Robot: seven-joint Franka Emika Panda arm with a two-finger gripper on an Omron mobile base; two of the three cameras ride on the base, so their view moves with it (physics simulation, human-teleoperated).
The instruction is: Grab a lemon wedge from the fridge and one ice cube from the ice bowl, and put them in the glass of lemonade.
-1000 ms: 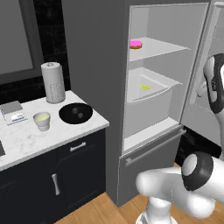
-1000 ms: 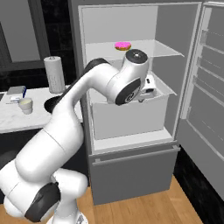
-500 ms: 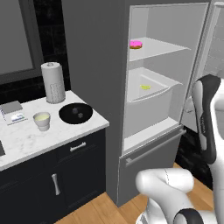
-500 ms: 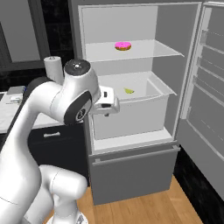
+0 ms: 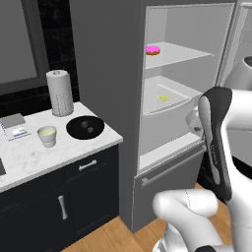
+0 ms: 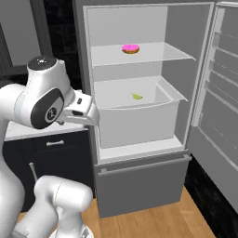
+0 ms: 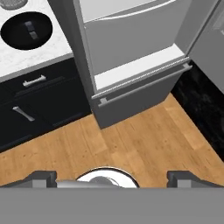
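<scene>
The fridge [image 6: 88,56] stands open. A tiny yellow-green lemon wedge [image 6: 136,96] [image 5: 163,97] lies in its middle bin. The black ice bowl [image 5: 74,129] [image 7: 13,33] sits on the marble counter with ice cubes [image 7: 29,28] in it. Left of it stands the off-white glass of lemonade [image 5: 47,135]. My gripper [image 7: 111,177] is open and empty, its fingertips [image 7: 41,177] far apart. It points down at the wooden floor in front of the fridge. In the right base view my hand [image 6: 83,108] hangs at the fridge's left edge, well left of the wedge.
A pink-iced doughnut [image 6: 130,48] rests on the top shelf. The fridge door [image 6: 218,93] swings open to the right. The closed bottom fridge drawer [image 7: 144,83] has a bar handle. A tall white perforated cylinder [image 5: 59,92] stands behind the bowl. Dark drawer cabinets [image 7: 30,100] sit under the counter.
My arm has swung left, from in front of the middle shelf to the fridge's left edge. The lemon wedge stays in the bin.
</scene>
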